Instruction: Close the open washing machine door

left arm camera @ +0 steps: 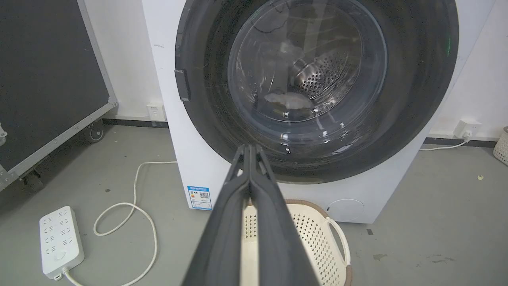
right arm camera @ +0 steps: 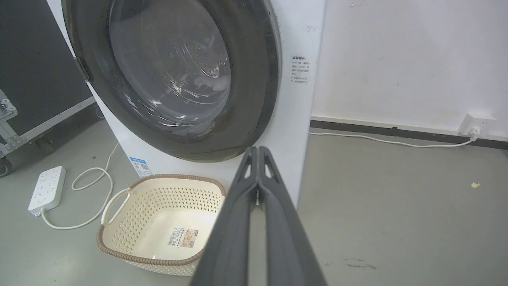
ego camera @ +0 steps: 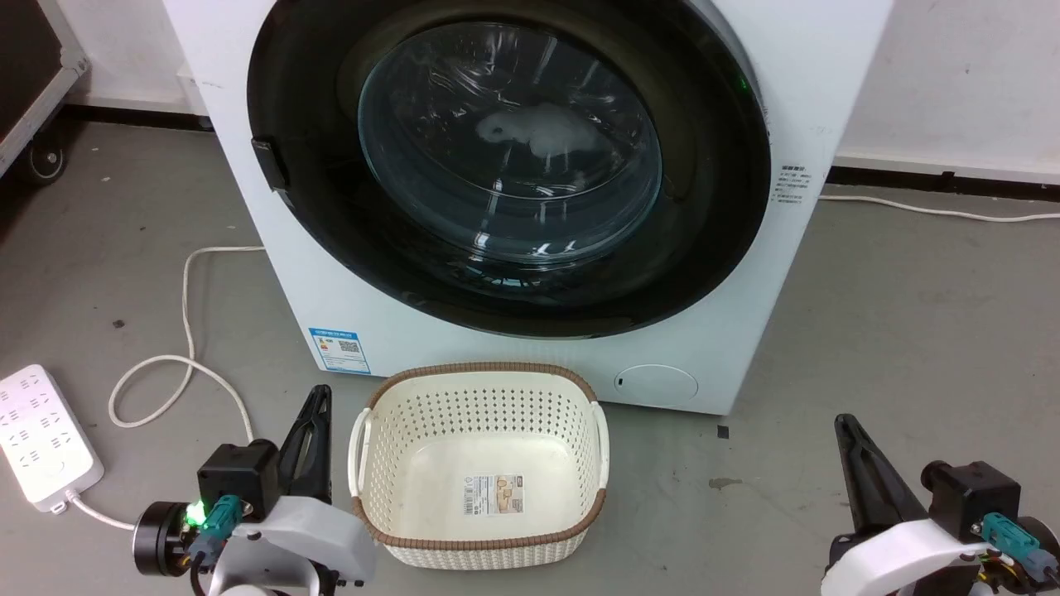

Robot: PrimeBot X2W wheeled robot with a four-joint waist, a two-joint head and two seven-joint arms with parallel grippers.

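Nearest the robot, low over the near part of the floor (ego camera: 869, 331), the left gripper (ego camera: 318, 401) and the right gripper (ego camera: 845, 426) hang at either side. Each has its two dark fingers pressed together and pinches nothing. Both stand well apart from the machine.

Between them and just ahead, a cream perforated basket (ego camera: 489, 366) sits on the floor with a label on its bottom, its far rim near the machine's foot. To the left lie a white power strip (ego camera: 41, 434) and a looping white cable (ego camera: 186, 306).

Beyond the basket rises the washing machine (ego camera: 414, 331), white-fronted, with a blue label sticker (ego camera: 339, 349) at its lower left and a round hatch (ego camera: 658, 385) at its lower right. The washing machine door (ego camera: 704, 207), a glossy black ring around a bulging glass centre (ego camera: 509, 141), lies flat against the machine's front. In the right wrist view its rim meets the white panel with no gap to be seen. A small dark tab (ego camera: 269, 164) at the door's left edge sits against the front. Through the glass the steel drum (left arm camera: 317, 75) and a pale item (left arm camera: 289, 100) inside it can be made out. Farthest back stands the white wall (ego camera: 952, 74).

Judgement: the closing looks done, with neither gripper touching the door. Whether the latch has fully caught cannot be told from these views, so at most a check press near the tab may be left.
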